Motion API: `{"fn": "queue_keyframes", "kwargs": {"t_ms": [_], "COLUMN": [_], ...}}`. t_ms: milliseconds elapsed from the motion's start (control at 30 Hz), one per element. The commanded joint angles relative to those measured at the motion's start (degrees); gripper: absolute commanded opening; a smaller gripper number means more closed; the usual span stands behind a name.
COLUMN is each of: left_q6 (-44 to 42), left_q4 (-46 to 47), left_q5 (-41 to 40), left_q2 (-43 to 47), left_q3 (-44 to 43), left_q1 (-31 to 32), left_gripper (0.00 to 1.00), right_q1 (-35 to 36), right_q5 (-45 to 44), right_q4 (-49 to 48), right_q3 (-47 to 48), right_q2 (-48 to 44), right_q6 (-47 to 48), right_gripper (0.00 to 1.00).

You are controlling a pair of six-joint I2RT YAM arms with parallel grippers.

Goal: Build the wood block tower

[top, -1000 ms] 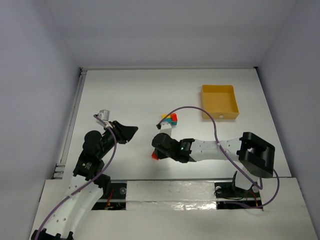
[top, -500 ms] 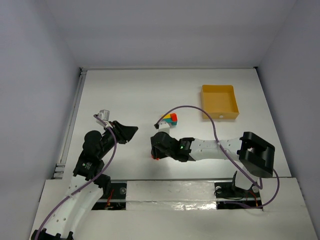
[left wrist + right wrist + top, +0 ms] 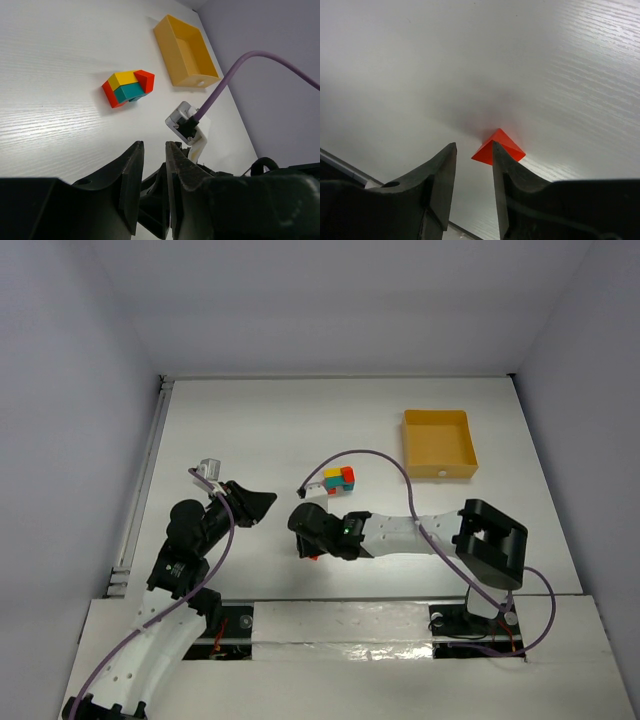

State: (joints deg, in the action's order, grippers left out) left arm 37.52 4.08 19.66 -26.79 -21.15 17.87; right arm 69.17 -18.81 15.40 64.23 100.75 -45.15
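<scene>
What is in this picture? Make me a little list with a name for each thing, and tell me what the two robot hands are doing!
block cluster: red, yellow and teal blocks pressed together on the table
loose red wedge: lies alone on the table, nearer the arms
right gripper: open, low over the loose red wedge, not squeezing it
left gripper: open, holds nothing, off to the left
yellow tray: far right of the table, apart from the blocks

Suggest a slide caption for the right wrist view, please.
Open right end effector poised over a red wedge on the white table.
</scene>
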Motion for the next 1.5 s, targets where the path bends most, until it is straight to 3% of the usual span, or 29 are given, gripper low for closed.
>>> {"fn": "queue_keyframes", "kwargs": {"t_ms": [0, 467, 567, 800, 1100, 1333, 1467], "left_q6": [-0.52, -0.34, -0.34, -0.34, -0.34, -0.34, -0.43], "left_q4": [2.95, 3.04, 3.13, 3.13, 3.04, 2.95, 2.95], "left_q5": [1.08, 1.17, 1.17, 1.26, 1.26, 1.35, 1.35], "left_q2": [0.51, 0.94, 0.68, 0.77, 0.86, 1.12, 1.30], "left_q3": [-1.09, -1.00, -1.00, -1.00, -1.18, -1.27, -1.44], "left_q1": [-0.29, -0.29, -0.29, -0.29, -0.29, -0.29, -0.29], "left_gripper": [0.21, 0.21, 0.21, 0.21, 0.21, 0.21, 0.21], "right_q1": [0.53, 1.06, 1.06, 1.06, 1.06, -1.84, -5.26], "right_q5": [-2.89, -4.57, -6.06, -7.38, -6.42, 3.92, 11.76], "right_q4": [2.71, 5.43, 5.78, 6.05, 1.66, -9.23, -24.42], "right_q3": [1.87, 3.19, 2.40, 1.78, -2.96, -10.78, -17.45], "right_q2": [0.24, 4.37, 3.93, 2.53, -5.82, -11.01, -13.03], "right_q6": [-1.52, -1.88, -1.96, -1.52, -3.10, -6.00, -10.03], "right_gripper": [0.39, 0.34, 0.29, 0.02, 0.00, 0.00, 0.00]}}
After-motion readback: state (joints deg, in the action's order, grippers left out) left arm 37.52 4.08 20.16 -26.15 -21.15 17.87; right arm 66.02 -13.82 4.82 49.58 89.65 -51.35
